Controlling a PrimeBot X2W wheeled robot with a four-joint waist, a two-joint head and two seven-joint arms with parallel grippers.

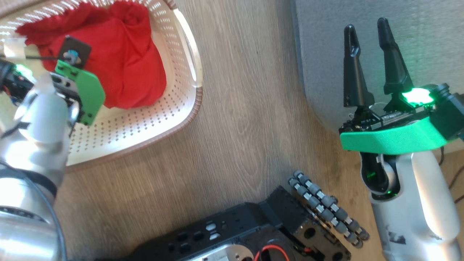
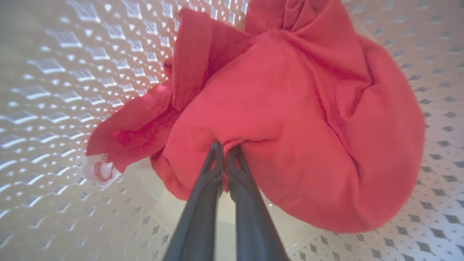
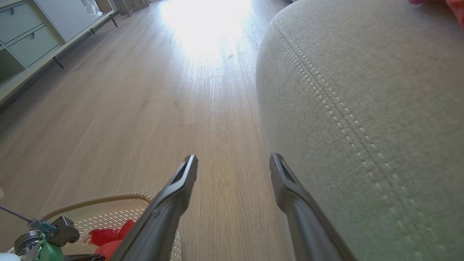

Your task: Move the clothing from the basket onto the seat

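Bunched red clothing (image 2: 290, 108) is sitting in the basket (image 1: 181, 119), left hand (image 2: 225, 146) clenching a fold, right hand (image 1: 366, 24) hanging released. The left wrist view is revealing white trim (image 2: 99, 170).

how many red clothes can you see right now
2: one red garment bunched in the basket, pinched by the left gripper; a red patch on the seat, likely the other. Folds may hide more.

Head camera looks steeply down on the basket (image 1: 152, 123); left wrist camera peers close inside it; right wrist camera, low, glimpses its rim.
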